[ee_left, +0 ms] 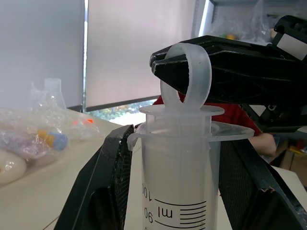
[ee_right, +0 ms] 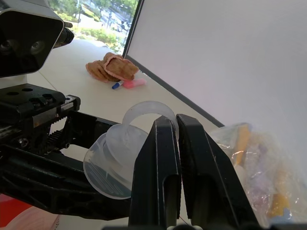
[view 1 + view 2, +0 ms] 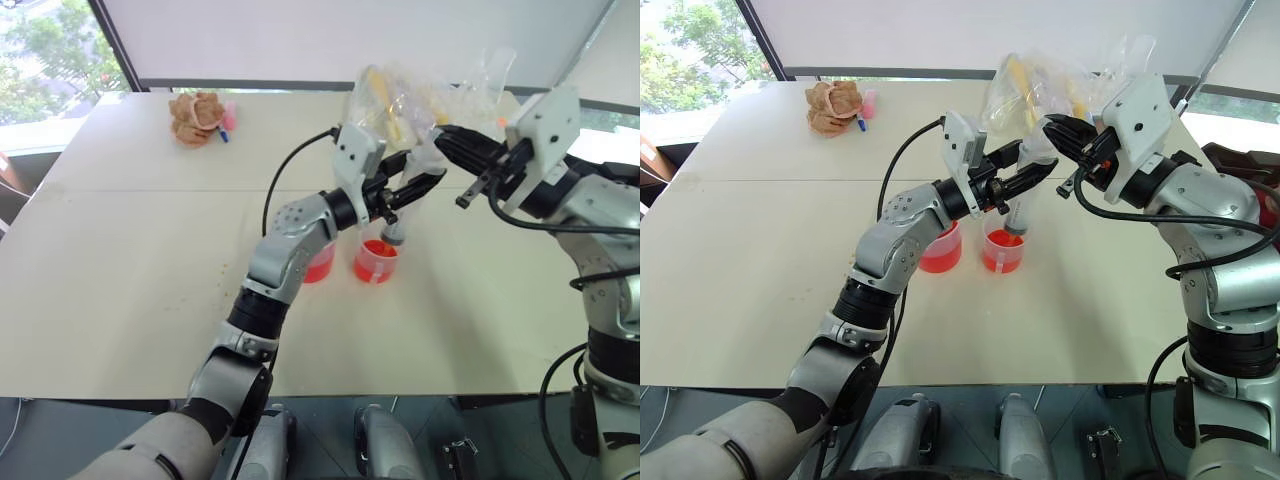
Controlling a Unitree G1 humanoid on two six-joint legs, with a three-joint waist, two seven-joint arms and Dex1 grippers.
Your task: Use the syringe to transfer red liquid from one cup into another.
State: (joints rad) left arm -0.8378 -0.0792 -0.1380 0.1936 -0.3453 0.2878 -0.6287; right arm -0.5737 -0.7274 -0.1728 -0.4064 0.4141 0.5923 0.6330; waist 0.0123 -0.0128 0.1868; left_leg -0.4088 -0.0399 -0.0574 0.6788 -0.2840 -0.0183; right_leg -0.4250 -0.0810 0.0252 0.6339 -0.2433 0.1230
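The desk (image 3: 120, 290) carries the wider beaker (image 3: 940, 250) and, right of it, the smaller cup (image 3: 1002, 250), both holding red liquid (image 3: 1002, 240). The left gripper (image 3: 1025, 178) is clamped on the syringe (image 3: 1018, 212), upright over the smaller cup. The right gripper (image 3: 1050, 128) is closed through the plunger ring (image 1: 186, 72). The plunger looks fully pressed in; next probably calls for the right gripper to let go of the ring and move away.

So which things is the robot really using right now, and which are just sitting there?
Using:
- syringe, gripped by left gripper; right gripper shut on its plunger ring
- smaller cup under the syringe

Just sitting:
- beaker beside the smaller cup, holding red liquid
- bagged tools
- brown lump
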